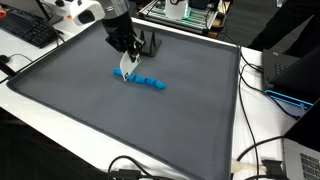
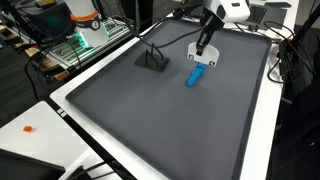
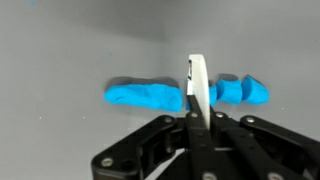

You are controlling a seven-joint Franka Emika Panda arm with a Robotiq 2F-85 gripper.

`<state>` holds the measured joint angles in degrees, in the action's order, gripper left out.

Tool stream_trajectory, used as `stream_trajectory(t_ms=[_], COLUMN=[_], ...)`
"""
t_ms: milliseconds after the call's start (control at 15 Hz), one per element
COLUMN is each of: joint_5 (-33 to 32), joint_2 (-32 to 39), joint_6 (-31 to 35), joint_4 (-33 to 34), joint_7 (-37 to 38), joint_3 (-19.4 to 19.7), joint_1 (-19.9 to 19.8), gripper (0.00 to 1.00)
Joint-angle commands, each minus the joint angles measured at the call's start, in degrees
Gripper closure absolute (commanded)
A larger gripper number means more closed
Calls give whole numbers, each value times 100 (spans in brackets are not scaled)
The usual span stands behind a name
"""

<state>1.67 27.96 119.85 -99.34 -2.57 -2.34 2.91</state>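
My gripper [image 1: 126, 52] is shut on a thin white flat blade [image 3: 197, 84] that points down at a blue dough roll [image 3: 150, 96] on the grey mat [image 1: 120, 130]. In the wrist view the blade stands across the roll, with a long uncut part to its left and short cut pieces [image 3: 243, 90] to its right. In both exterior views the blade tip [image 1: 124, 72] meets the blue row [image 1: 148, 82]; the gripper [image 2: 206, 45], blade [image 2: 203, 59] and blue dough [image 2: 195, 76] show from the opposite side.
A small black stand [image 1: 150, 45] sits on the mat just behind the gripper and also shows in an exterior view [image 2: 152, 60]. A keyboard [image 1: 25, 30], cables [image 1: 262, 160] and electronics [image 1: 290, 70] lie off the mat's raised rim. A small orange item [image 2: 28, 128] lies on the white table.
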Motion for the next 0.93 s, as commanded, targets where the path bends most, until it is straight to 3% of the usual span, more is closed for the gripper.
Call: stream_trajectory(t_ms=[0, 867], joint_5=[-121, -328], joint_2=[-19, 300], joint_6=[-7, 351], joint_4=[-7, 17], joint_7=[-11, -74], joint_3=[59, 156], joint_1=[-45, -72], gripper=[99, 99])
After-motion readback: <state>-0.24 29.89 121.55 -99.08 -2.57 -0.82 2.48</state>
